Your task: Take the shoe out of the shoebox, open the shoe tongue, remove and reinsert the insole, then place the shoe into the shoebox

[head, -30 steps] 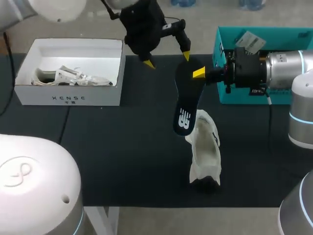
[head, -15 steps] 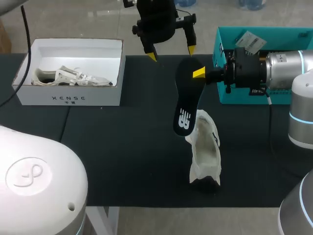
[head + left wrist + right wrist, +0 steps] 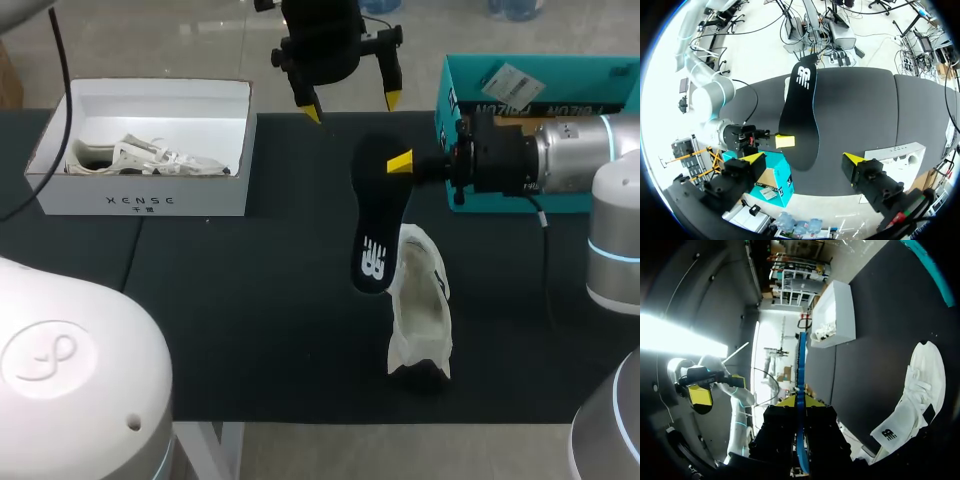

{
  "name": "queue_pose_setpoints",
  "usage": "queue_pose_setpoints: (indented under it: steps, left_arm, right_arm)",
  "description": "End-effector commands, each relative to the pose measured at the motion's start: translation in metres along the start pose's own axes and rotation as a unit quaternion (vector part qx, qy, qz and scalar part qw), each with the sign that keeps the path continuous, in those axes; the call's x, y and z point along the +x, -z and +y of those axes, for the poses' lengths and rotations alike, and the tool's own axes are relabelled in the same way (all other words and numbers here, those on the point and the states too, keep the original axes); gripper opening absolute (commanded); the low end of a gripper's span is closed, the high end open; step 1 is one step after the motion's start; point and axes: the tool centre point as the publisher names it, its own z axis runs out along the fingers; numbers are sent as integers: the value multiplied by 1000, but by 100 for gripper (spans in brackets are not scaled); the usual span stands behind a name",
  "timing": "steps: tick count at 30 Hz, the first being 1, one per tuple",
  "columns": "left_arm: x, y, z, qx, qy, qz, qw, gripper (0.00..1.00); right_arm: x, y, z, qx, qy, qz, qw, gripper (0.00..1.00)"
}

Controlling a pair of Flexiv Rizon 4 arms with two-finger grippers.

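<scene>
A black insole (image 3: 378,220) hangs above the table, my right gripper (image 3: 400,162) shut on its toe end. Its heel end hangs over the white shoe (image 3: 420,310), which lies on the black table. My left gripper (image 3: 351,107) hovers open just beyond the insole's toe and holds nothing. In the left wrist view the insole (image 3: 800,115) stretches ahead of my open left gripper (image 3: 803,161). From the right wrist view the insole (image 3: 800,385) shows edge-on between the fingers of my right gripper (image 3: 799,401), with the shoe (image 3: 915,390) lying beside it.
A white shoebox (image 3: 145,200) at the far left holds another pale shoe (image 3: 150,155). A teal box (image 3: 560,202) stands at the far right behind my right arm. The shoebox (image 3: 845,315) also shows in the right wrist view.
My left gripper shifted right over the insole's toe, then stayed. My right gripper carried the insole slightly left and lower.
</scene>
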Motion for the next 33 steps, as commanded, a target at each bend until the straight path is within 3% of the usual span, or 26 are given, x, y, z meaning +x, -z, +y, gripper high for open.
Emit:
queue_pose_setpoints:
  steps: [1,7,20,23,26,27,29,33]
  left_arm:
    - [1,0,0,-1,0,1,1000,100]
    - [1,0,0,-1,0,1,1000,100]
    - [1,0,0,-1,0,1,1000,100]
    - [0,3,-7,47,10,-116,992,100]
    - [14,7,-13,139,26,-293,946,100]
    - [21,6,-14,127,38,-318,939,100]
    - [33,4,-17,146,57,-376,913,100]
    - [47,5,-30,140,74,-430,889,100]
  right_arm:
    - [0,9,-13,-17,-3,-1,1000,0]
    - [11,22,-12,-19,-7,7,1000,0]
    - [11,22,-12,-19,-7,7,1000,0]
    - [11,22,-12,-19,-7,7,1000,0]
    - [11,22,-12,-19,-7,7,1000,0]
    - [11,22,-12,-19,-7,7,1000,0]
    - [11,22,-12,-19,-7,7,1000,0]
    - [11,22,-12,-19,-7,7,1000,0]
